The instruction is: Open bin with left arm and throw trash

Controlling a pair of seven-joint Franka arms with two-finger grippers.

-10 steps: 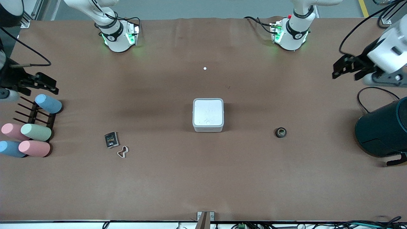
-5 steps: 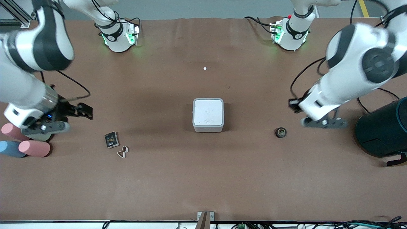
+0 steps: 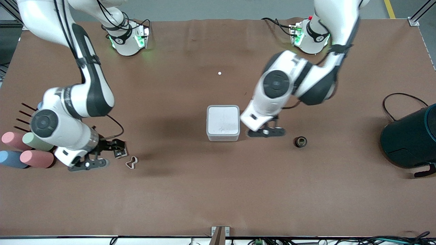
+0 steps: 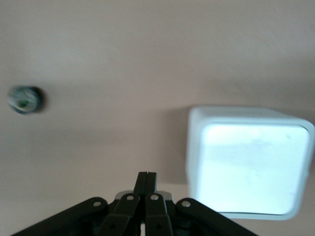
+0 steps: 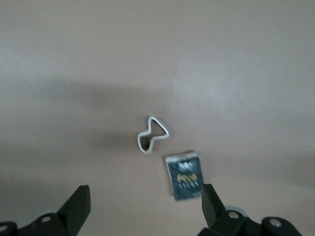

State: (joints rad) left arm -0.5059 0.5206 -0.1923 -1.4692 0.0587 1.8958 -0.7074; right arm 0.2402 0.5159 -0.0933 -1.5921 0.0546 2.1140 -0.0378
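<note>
The bin is a small white box in the middle of the table with its lid down flat. My left gripper is shut and empty, well above the table beside the bin on the side toward the left arm's end. The left wrist view shows the shut left gripper, the bin and the dark ring. The ring lies on the table apart from the bin. My right gripper is open over the black packet. The whitish loop lies beside the packet. The right wrist view shows the open right gripper, the packet and the loop.
Pastel cylinders and a black pronged rack sit at the right arm's end of the table. A big dark teal cylinder with a cable stands at the left arm's end. A tiny white dot lies between the arm bases.
Both arms have swung in from the table's ends. The left gripper has come down beside the bin. The right gripper has come over the black packet. The bin and trash have not moved.
</note>
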